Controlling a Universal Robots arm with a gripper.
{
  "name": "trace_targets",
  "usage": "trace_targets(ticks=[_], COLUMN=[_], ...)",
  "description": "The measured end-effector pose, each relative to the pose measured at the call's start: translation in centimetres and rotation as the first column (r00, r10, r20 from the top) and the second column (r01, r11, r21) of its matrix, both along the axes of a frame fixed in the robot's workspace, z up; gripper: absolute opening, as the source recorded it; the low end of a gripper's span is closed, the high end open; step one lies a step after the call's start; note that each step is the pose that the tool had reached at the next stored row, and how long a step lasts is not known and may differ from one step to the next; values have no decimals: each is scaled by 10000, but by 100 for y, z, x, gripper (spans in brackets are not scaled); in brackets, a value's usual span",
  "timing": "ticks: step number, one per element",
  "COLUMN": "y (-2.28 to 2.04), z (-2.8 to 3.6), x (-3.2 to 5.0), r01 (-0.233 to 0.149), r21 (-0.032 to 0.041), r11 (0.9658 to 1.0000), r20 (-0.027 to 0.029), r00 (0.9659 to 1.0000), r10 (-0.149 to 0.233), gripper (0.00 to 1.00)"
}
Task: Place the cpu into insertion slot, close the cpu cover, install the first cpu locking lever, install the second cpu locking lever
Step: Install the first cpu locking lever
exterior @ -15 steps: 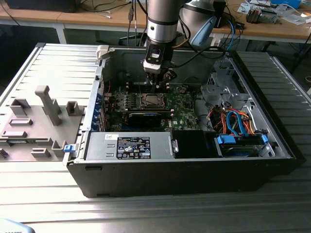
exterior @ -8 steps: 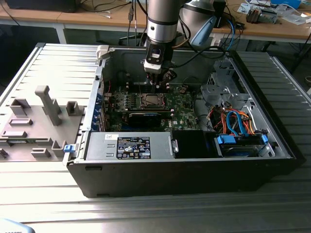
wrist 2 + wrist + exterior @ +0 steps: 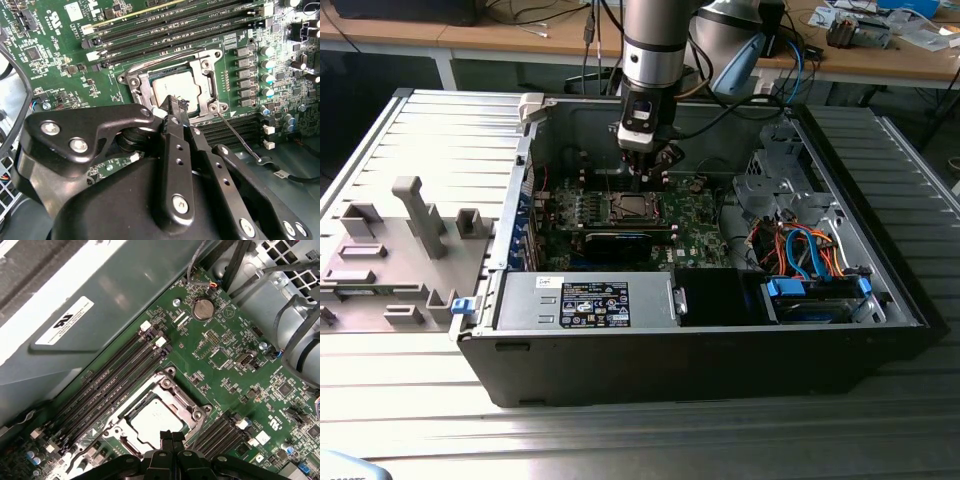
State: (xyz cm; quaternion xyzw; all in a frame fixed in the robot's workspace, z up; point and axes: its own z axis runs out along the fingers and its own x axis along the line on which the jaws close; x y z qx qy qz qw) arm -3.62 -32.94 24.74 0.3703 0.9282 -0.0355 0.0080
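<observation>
End effector point(image 3: 175, 105) clenched: fingertips point(image 3: 171, 436) pressed together, no gap, nothing seen between them. Tips hang right over one edge of the cpu cover point(image 3: 145, 90); can't tell if they touch it. cpu point(image 3: 174, 85) sits in the insertion slot point(image 3: 166, 375) on the green motherboard point(image 3: 225, 340), lying flat, silver top up, edges square to the socket rim. Cover frame lies flat around it, chip showing through the window. Thin wire lever point(image 3: 240, 137) slants out from a cover corner across the board

exterior view high, wrist views near cpu point(image 3: 152, 420)
</observation>
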Motion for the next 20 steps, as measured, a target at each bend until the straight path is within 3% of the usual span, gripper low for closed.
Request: trace_targets(ticks=[20], y=[0], z=[0], x=[0], r01=[-487], r21=[1], r11=[9988], r20=[0], r00=[9988], r10=[487], gripper=[11])
